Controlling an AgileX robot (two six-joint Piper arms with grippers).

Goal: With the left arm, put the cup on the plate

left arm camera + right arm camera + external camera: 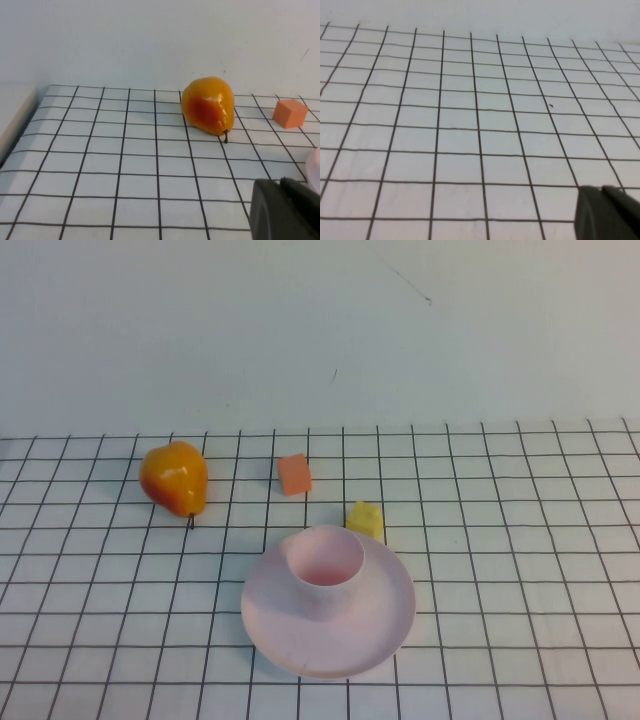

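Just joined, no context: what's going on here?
Nothing is being handled. The cup stands upright on the plate, so the placement looks done. A pear, an orange cube and a yellow block lie behind. The left end effector is raised near the pear; the right end effector is over bare grid cloth. Neither holds anything.

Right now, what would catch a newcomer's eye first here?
The pink cup standing upright on the pink plate, near the table's front centre. Next, the orange-yellow pear lying behind and to its left. Only a corner of the left gripper and right gripper shows.
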